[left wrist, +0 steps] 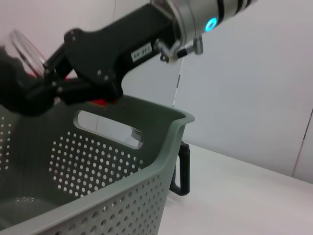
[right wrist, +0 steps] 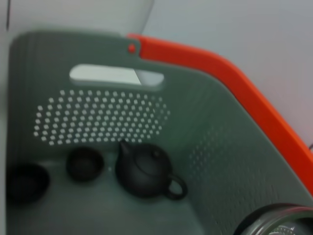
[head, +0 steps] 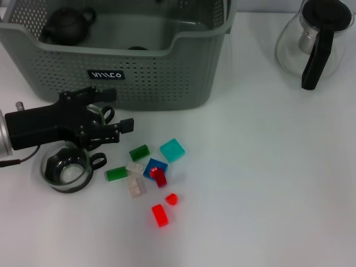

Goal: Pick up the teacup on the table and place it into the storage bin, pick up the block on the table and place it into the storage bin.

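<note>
Head view: we see left tool (head: 114, 123) over glass teacup (head: 67, 167) on tabletop (head: 267, 183) at 8 o'clock, grip unclear. Blocks (head: 158, 178) outside storage bin (head: 167, 72). We judge a teapot and dark cups already in bin.

A lab-like test bench: a bare white table (head: 267, 183) against plain pale walls (left wrist: 254, 73). On it sit staged props, toy blocks (head: 150, 172), a bin (head: 161, 78) and a glass pot (head: 317, 41).
</note>
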`<action>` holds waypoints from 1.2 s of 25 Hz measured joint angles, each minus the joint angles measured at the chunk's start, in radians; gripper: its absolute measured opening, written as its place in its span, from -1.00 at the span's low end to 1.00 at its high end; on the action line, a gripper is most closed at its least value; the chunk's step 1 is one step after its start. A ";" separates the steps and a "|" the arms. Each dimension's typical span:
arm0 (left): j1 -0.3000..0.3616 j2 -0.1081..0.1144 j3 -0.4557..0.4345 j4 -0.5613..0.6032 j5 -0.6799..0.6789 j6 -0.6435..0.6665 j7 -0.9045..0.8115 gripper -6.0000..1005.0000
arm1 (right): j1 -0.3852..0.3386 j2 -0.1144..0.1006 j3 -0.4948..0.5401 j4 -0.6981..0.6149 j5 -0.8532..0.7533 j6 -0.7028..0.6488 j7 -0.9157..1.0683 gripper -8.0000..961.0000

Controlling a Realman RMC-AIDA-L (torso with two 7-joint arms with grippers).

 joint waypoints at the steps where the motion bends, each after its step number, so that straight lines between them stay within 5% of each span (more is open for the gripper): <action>1: 0.000 0.000 0.000 0.000 0.000 0.000 0.000 0.74 | -0.005 0.000 -0.018 0.006 0.009 0.015 0.000 -0.88; 8: 0.001 -0.002 -0.002 -0.002 -0.001 -0.002 0.001 0.74 | -0.024 0.002 -0.106 0.054 0.038 0.065 -0.001 -0.88; 30: 0.008 -0.005 -0.002 -0.002 -0.001 -0.008 0.002 0.74 | -0.048 0.000 -0.115 0.044 0.041 0.042 0.012 -0.80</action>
